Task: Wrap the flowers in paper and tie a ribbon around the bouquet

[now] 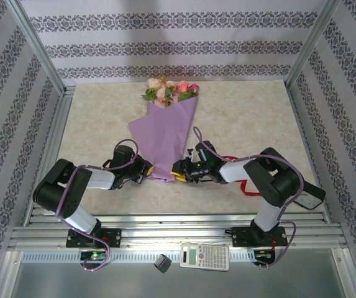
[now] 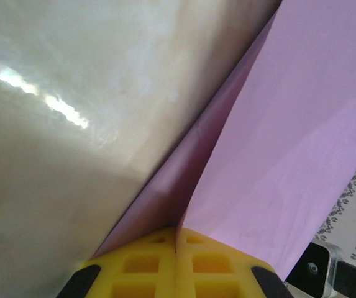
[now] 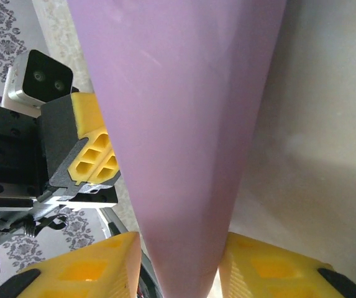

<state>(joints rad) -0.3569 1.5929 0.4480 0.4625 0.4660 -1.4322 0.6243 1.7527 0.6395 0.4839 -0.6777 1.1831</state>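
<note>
Purple bouquet [image 1: 165,133], tip pinched in left hand [image 2: 176,251], right hand [image 3: 181,261] astride

my table [image 1: 246,118]: pale beige marbled top, glossy under the light.
bouquet [image 1: 168,133]: lies flat mid-table, blooms at the far edge, narrow tip toward my near edge.
ribbon [image 1: 250,188]: red, loose on the top, right of that tip.

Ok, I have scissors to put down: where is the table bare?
Bare table lies left of the bouquet up to the frame, and right of it towards the far corner. Crowded: near centre, where left pincer and right pincer meet its narrow end, ribbon by the right arm.
</note>
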